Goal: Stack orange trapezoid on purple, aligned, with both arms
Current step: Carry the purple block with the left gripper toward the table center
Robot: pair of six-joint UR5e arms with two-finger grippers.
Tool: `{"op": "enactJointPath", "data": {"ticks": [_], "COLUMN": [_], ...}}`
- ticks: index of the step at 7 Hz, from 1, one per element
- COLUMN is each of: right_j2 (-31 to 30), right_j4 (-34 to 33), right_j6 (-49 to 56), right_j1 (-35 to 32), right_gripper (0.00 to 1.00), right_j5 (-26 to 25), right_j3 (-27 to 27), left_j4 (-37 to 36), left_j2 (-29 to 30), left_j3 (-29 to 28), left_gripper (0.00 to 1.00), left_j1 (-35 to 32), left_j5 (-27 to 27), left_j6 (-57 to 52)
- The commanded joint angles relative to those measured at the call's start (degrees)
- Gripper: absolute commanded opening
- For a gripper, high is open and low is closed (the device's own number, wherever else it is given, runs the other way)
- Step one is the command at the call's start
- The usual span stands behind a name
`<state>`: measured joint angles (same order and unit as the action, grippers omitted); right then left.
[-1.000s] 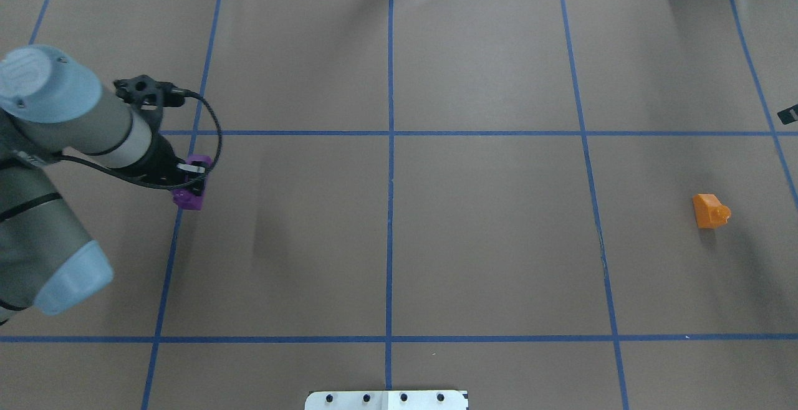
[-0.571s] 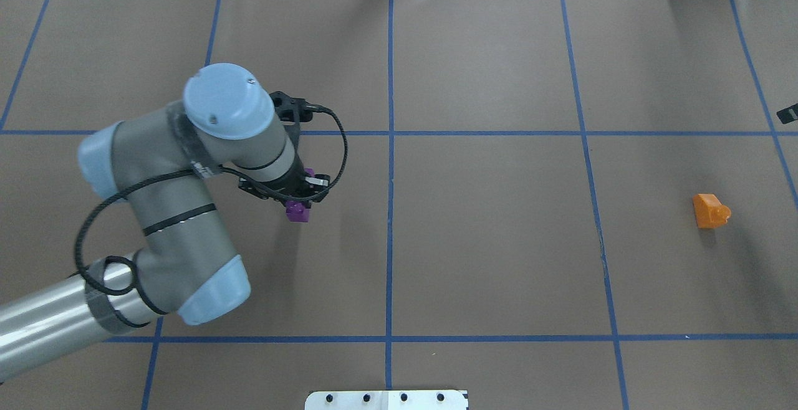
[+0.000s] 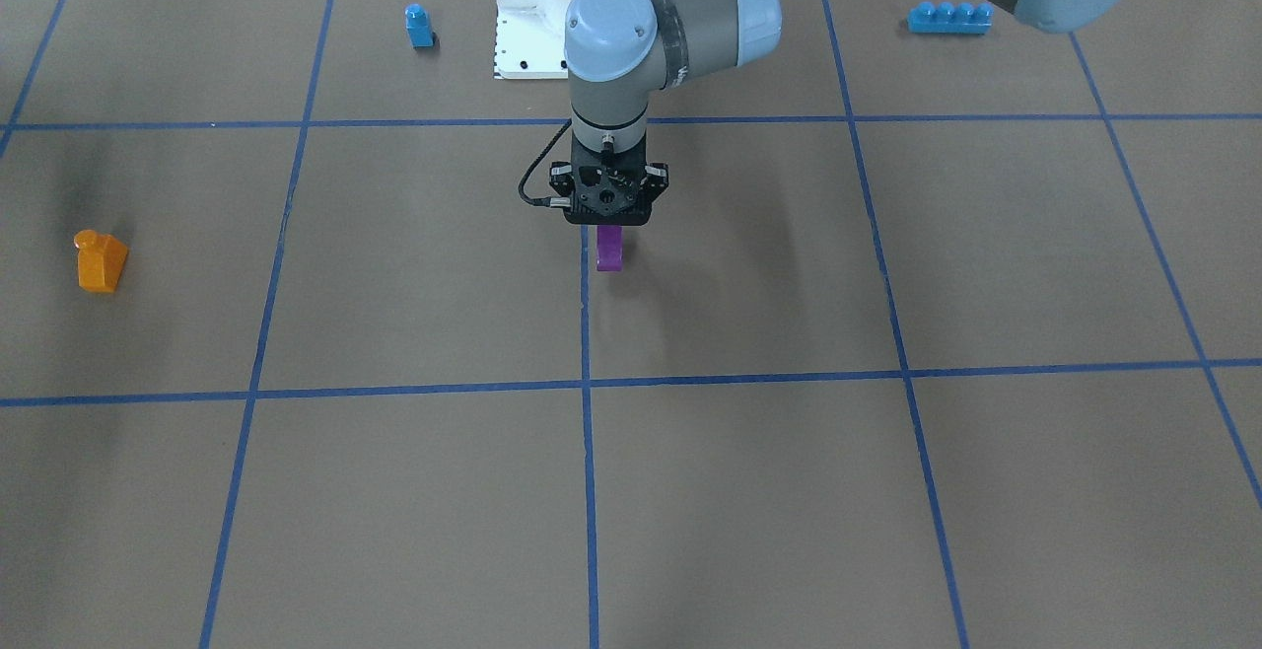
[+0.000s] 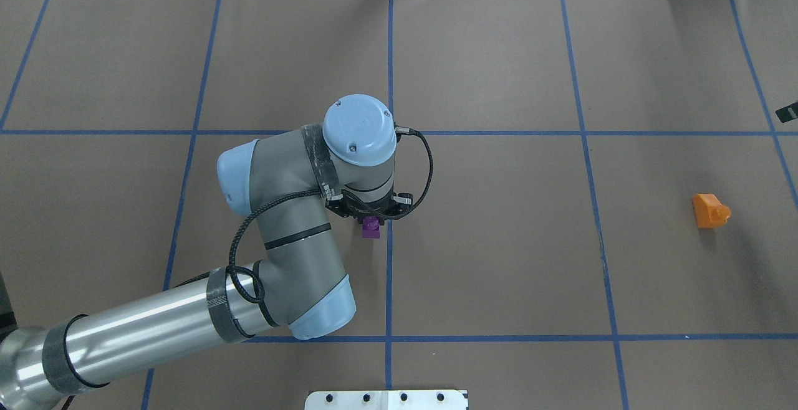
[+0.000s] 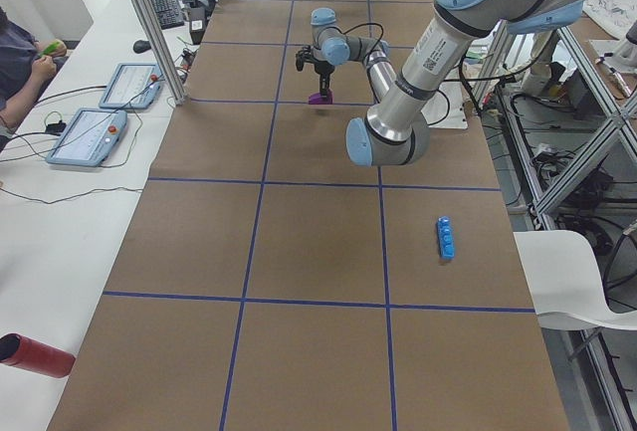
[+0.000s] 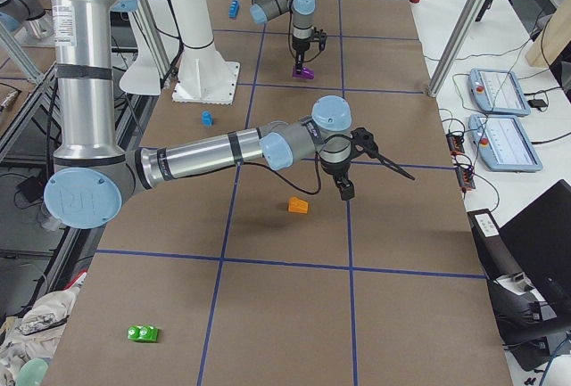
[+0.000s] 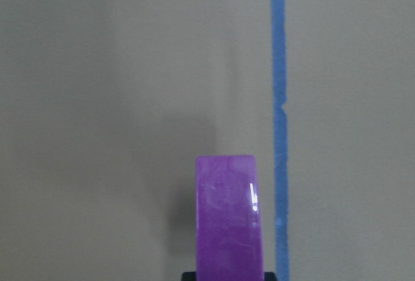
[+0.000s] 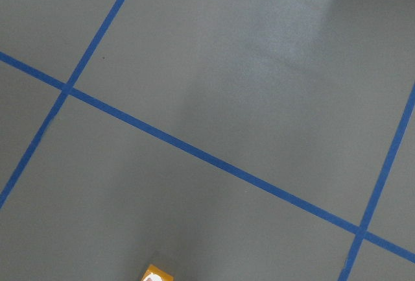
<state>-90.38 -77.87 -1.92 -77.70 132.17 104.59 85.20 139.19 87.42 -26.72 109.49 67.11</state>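
You cannot see the left gripper's (image 3: 609,231) fingertips behind its body, but they clamp the purple brick (image 3: 610,249), which juts below them beside the centre tape line (image 4: 389,273). The right gripper (image 6: 344,188) is wide open; the orange trapezoid (image 4: 709,210) lies near it, apart.

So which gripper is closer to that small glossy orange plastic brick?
The right. The right gripper hangs near the orange brick; the left gripper is far off at mid-table, holding the glossy purple brick.
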Motion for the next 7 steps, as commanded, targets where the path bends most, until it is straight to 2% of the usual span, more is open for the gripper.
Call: {"op": "enactJointPath", "data": {"ticks": [1,6,7], "right_j2": [0.0,0.0,0.0], "right_j4": [0.0,0.0,0.0], "right_j6": [-0.1,0.0,0.0], "right_j1": [0.0,0.0,0.0], "right_gripper": [1.0,1.0,1.0], "right_j5": [0.0,0.0,0.0], "right_j3": [0.0,0.0,0.0], "left_j4": [0.1,0.2,0.2], "left_j2": [0.6,3.3,3.6], "left_j3": [-1.2,-4.2,-4.9], "left_gripper": [0.0,0.0,0.06], "left_j1": [1.2,2.5,2.7], "left_j5": [-0.1,-0.1,-0.1], "left_j6": [0.0,1.5,1.5]}}
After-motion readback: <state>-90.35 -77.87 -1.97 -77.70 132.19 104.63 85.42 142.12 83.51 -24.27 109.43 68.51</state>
